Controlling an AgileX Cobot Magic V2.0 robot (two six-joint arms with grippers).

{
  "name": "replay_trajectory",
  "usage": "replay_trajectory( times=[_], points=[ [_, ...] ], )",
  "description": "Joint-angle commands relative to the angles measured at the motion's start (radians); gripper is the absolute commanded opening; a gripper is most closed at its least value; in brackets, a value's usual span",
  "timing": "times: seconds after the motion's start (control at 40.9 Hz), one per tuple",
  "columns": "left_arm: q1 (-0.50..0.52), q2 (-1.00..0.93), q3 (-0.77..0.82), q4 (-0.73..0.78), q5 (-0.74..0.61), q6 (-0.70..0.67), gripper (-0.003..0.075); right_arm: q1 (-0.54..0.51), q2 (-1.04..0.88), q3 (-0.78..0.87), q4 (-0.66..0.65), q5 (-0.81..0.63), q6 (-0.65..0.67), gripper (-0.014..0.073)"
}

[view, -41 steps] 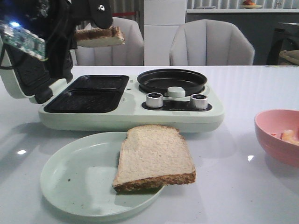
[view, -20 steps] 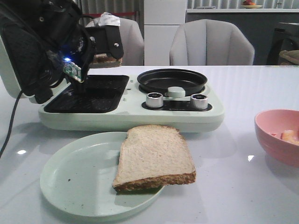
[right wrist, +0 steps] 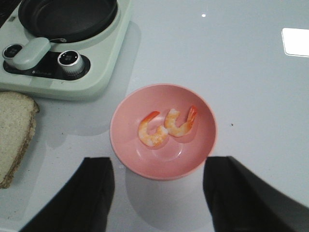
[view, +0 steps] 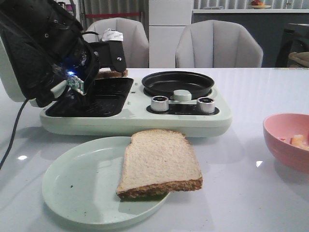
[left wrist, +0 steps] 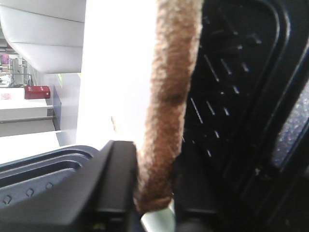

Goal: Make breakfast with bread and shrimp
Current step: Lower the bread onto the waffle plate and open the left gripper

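My left gripper (view: 107,65) is opening and letting go of a slice of bread (view: 111,73) just above the far black grill plate (view: 107,86) of the pale green breakfast maker (view: 145,116). In the left wrist view the brown crust (left wrist: 169,96) sits between the fingers (left wrist: 118,183). A second bread slice (view: 159,162) lies on the pale green plate (view: 77,188), overhanging its right rim. Two shrimp (right wrist: 166,126) lie in the pink bowl (right wrist: 163,130). My right gripper (right wrist: 157,193) is open and empty, hovering above the table beside the bowl.
The breakfast maker's lid stands open at the left behind my left arm. Its round black pan (view: 177,83) and two silver knobs (view: 159,103) are on the right half. The pink bowl (view: 289,140) is at the table's right edge. Two grey chairs stand behind the table.
My left gripper has come down and swung over the far grill plate, carrying the bread slice from high in the air to just above it. The right arm has not moved.
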Motion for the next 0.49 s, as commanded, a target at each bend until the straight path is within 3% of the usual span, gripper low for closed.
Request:
replay_trajectory(
  times=[0.0, 0.073, 0.464],
  points=[
    [0.002, -0.059, -0.032, 0.052, 0.033, -0.008, 0.0412, 0.002, 0.005, -0.035, -0.003, -0.066, -0.005, 0.0518],
    [0.005, -0.059, -0.032, 0.052, 0.035, -0.008, 0.0459, 0.002, 0.005, -0.035, -0.003, -0.066, -0.005, 0.0518],
    [0.018, -0.114, -0.002, 0.052, -0.017, -0.016, 0.0457, 0.002, 0.005, -0.035, -0.003, -0.065, -0.005, 0.0518]
  ],
)
